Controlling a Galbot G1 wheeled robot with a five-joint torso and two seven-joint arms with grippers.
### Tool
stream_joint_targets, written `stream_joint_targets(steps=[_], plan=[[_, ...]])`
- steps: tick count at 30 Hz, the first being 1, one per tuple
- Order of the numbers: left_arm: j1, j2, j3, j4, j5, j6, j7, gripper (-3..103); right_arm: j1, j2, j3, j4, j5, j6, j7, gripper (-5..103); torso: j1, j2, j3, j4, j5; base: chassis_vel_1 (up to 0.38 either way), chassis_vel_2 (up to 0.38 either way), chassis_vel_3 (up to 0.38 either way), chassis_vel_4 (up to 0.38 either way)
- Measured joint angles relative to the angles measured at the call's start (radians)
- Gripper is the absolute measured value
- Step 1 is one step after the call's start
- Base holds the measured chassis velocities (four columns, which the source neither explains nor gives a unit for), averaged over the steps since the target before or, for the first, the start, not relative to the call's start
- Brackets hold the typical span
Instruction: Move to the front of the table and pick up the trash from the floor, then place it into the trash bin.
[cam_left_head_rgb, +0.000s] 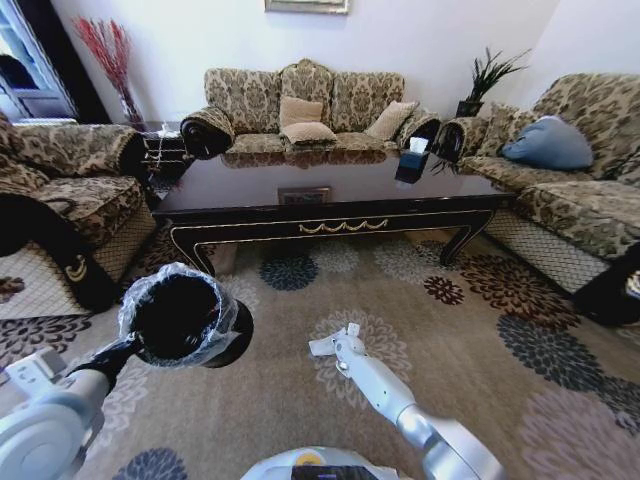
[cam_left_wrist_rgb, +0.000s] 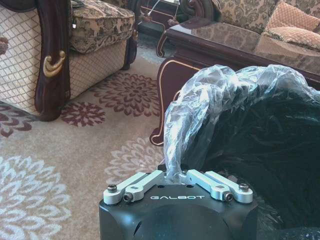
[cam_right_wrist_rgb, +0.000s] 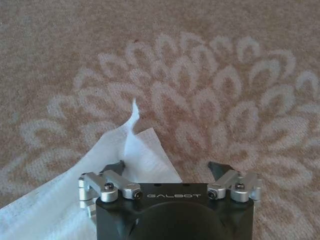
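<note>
The beige floral carpet (cam_left_head_rgb: 480, 330) is spreading across the floor, and the large glossy dark wooden coffee worktop (cam_left_head_rgb: 330, 190) with gold scroll trim is standing at its far side, between the patterned sofas (cam_left_head_rgb: 300, 110). Near the robot, the small round black trash bin (cam_left_head_rgb: 185, 320) with its crinkled clear liner is hanging lifted, the left end effector (cam_left_wrist_rgb: 176, 176) pinching its rim. To its right, low over a pale flower, the right end effector (cam_right_wrist_rgb: 170, 172) is standing spread, the white paper napkin (cam_right_wrist_rgb: 75, 195) lying against one finger.
</note>
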Motion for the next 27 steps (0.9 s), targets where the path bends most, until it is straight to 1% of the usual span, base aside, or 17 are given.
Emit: stream_joint_targets(steps=[3,4,5,8,9,10,11,12,13,14,16,17,18,22,24,26,27], plan=[[0.000,-0.002,0.004,0.000,0.003,0.000,0.000,2,-0.003,0.000,-0.002,0.004,-0.010,0.004,-0.002,79,0.000,0.000,0.000,-0.0001,0.0000,0.000,0.000,0.000,0.000],[0.000,-0.002,0.005,0.000,0.003,0.000,0.000,2,-0.003,-0.001,-0.004,0.006,-0.012,0.005,-0.002,79,0.000,0.000,0.000,-0.0001,0.0000,0.000,0.000,0.000,0.000],[0.000,-0.002,0.005,0.000,0.003,0.000,0.001,2,-0.005,-0.002,-0.006,0.009,-0.014,0.007,-0.003,76,0.000,0.000,0.000,-0.0001,0.0000,0.000,0.000,0.000,0.000],[-0.001,-0.001,0.005,0.000,0.004,0.000,0.001,2,-0.008,-0.006,-0.012,0.017,-0.016,0.010,-0.003,73,0.000,0.000,0.000,-0.0001,0.0001,0.000,0.000,0.000,0.000],[-0.001,0.000,0.005,0.000,0.004,0.000,0.001,2,-0.010,-0.011,-0.017,0.024,-0.017,0.013,-0.003,65,0.000,0.000,0.000,-0.0003,0.0000,0.000,0.000,0.000,0.000],[-0.002,0.000,0.006,0.001,0.006,0.000,0.002,2,-0.013,-0.014,-0.023,0.032,-0.018,0.015,-0.003,65,0.000,0.000,0.000,-0.0003,0.0000,0.000,0.000,0.000,0.000],[-0.003,0.000,0.008,0.002,0.009,0.000,0.003,2,-0.018,-0.019,-0.030,0.043,-0.018,0.016,-0.003,61,0.000,0.000,0.000,-0.0003,0.0001,0.000,0.000,0.000,0.000],[-0.004,-0.001,0.011,0.003,0.013,0.000,0.004,2,-0.023,-0.023,-0.035,0.055,-0.017,0.016,-0.002,56,0.000,0.000,0.000,-0.0004,0.0000,0.000,0.000,0.000,0.000],[-0.004,-0.001,0.011,0.003,0.013,0.000,0.004,2,-0.023,-0.023,-0.035,0.055,-0.017,0.016,-0.002,56,0.000,0.000,0.000,-0.0004,0.0000,0.000,0.000,0.000,0.000],[-0.005,-0.001,0.015,0.005,0.017,0.000,0.005,2,-0.031,-0.029,-0.043,0.073,-0.013,0.016,0.002,50,0.000,0.000,0.000,-0.0005,0.0000,0.000,0.000,0.000,0.000],[-0.006,-0.002,0.020,0.006,0.020,0.000,0.005,2,-0.044,-0.038,-0.055,0.103,-0.003,0.012,0.011,50,0.000,0.000,0.000,-0.0007,-0.0001,0.000,0.000,0.000,0.000],[-0.008,-0.003,0.022,0.007,0.023,0.000,0.006,2,-0.055,-0.048,-0.066,0.133,0.008,0.007,0.018,39,0.000,0.000,0.000,-0.0006,0.0000,0.000,0.000,0.000,0.000],[-0.008,-0.003,0.022,0.007,0.023,0.000,0.006,2,-0.055,-0.048,-0.066,0.133,0.008,0.007,0.018,39,0.000,0.000,0.000,-0.0006,0.0000,0.000,0.000,0.000,0.000],[-0.011,-0.002,0.025,0.011,0.026,0.000,0.007,2,-0.099,-0.095,-0.111,0.272,0.041,-0.004,0.037,18,0.000,0.000,0.000,-0.0004,0.0000,0.000,0.000,0.000,0.000],[-0.011,-0.001,0.025,0.012,0.026,0.000,0.007,2,-0.106,-0.105,-0.119,0.300,0.045,-0.006,0.039,18,0.000,0.000,0.000,-0.0003,0.0000,0.000,0.000,0.000,0.000],[-0.012,0.000,0.025,0.014,0.027,0.000,0.008,2,-0.124,-0.131,-0.136,0.365,0.053,-0.008,0.045,6,0.000,0.000,0.000,-0.0004,0.0000,0.000,0.000,0.000,0.000],[-0.012,0.000,0.025,0.015,0.027,0.000,0.008,2,-0.130,-0.140,-0.140,0.391,0.057,-0.010,0.049,6,0.000,0.000,0.000,-0.0004,0.0000,0.000,0.000,0.000,0.000]])
